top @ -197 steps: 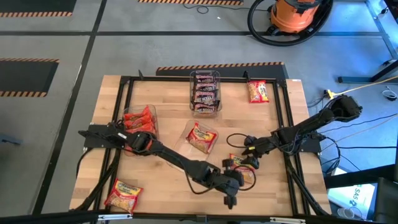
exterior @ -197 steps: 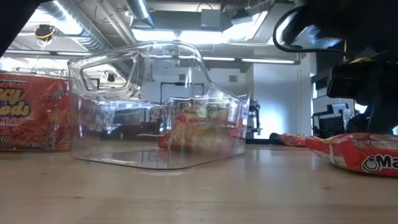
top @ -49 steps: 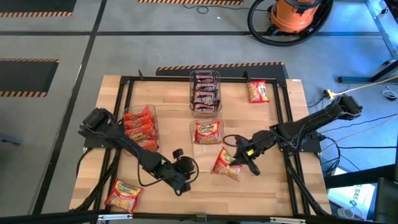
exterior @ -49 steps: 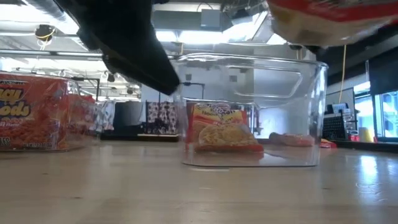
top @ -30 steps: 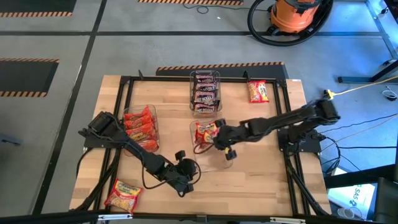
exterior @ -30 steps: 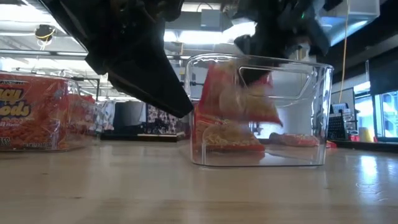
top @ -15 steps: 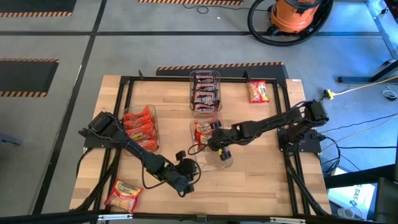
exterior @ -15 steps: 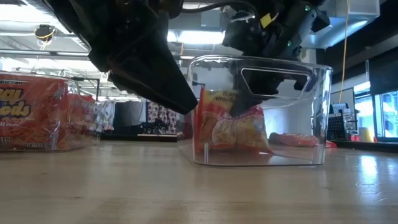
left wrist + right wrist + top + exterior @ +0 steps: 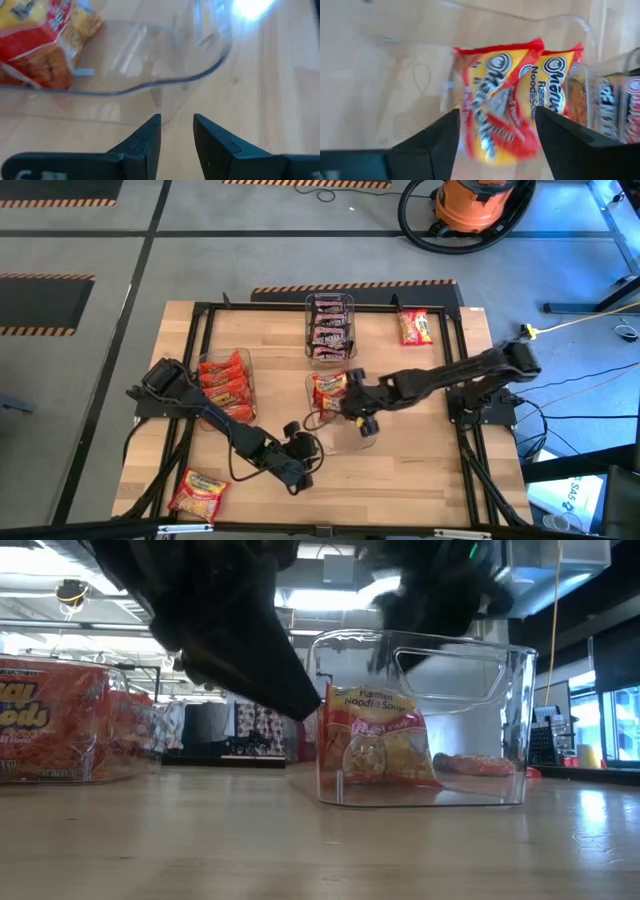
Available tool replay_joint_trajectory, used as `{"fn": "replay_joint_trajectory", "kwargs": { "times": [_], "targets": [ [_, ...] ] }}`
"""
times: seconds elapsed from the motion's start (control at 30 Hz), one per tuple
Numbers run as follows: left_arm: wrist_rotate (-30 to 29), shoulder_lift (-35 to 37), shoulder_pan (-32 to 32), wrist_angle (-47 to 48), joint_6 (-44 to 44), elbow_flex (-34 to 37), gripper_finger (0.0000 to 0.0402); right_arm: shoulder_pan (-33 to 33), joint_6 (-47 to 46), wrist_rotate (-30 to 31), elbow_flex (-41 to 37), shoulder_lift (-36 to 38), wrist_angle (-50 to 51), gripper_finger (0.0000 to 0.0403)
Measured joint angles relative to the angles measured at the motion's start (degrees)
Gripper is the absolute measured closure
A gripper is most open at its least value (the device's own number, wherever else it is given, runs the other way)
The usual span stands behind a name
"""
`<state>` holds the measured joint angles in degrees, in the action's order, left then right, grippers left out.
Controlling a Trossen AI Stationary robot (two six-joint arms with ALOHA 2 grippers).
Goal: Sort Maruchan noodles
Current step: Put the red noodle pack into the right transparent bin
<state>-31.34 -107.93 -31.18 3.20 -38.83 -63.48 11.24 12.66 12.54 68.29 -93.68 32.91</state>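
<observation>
The right hand [image 9: 352, 404] hangs open over the middle clear bin [image 9: 357, 442], red-and-yellow Maruchan packets [image 9: 328, 392] directly below it inside. The left hand [image 9: 303, 457], part open and empty, waits just beside that bin; the nearest loose packet [image 9: 198, 491] lies on its side of the table [image 9: 420, 470].

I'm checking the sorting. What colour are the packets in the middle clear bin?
Red with yellow; the packets in the middle clear bin show best in the right wrist view.

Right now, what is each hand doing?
Left hand: slightly open, empty, at the clear bin.
Right hand: open, above the packets.
</observation>
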Motion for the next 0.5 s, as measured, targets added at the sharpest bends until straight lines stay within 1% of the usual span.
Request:
{"fn": "replay_joint_trajectory", "kwargs": {
  "times": [0.1,0.2,0.3,0.37,0.43,0.5],
  "targets": [
    [1.29,0.75,-0.02,0.81,-0.3,-0.01,0.0294,3.38,-3.43,1.08,2.39,3.79,5.77,0.0163],
    [2.59,2.37,-0.12,1.82,-1.14,0.0,0.0294,8.16,-9.05,4.46,1.6,8.2,10.06,0.0166],
    [3.93,4.84,-0.48,3.45,-2.15,-0.05,0.0294,14.21,-16.29,9.58,-1.75,12.99,12.63,0.0175],
    [5.75,7.33,-0.81,6.79,-4.07,0.02,0.0294,18.36,-21.24,12.33,-5.14,15.84,12.41,0.0181],
    [8.63,9.53,-0.87,9.06,-8.24,-0.17,0.0294,22.2,-26.01,14.71,-8.93,18.4,10.88,0.0187],
    [11.88,12.26,-1.27,14.66,-14.3,-0.02,0.0294,25.6,-30.54,17.0,-12.71,20.19,8.53,0.0193]
  ]
}}
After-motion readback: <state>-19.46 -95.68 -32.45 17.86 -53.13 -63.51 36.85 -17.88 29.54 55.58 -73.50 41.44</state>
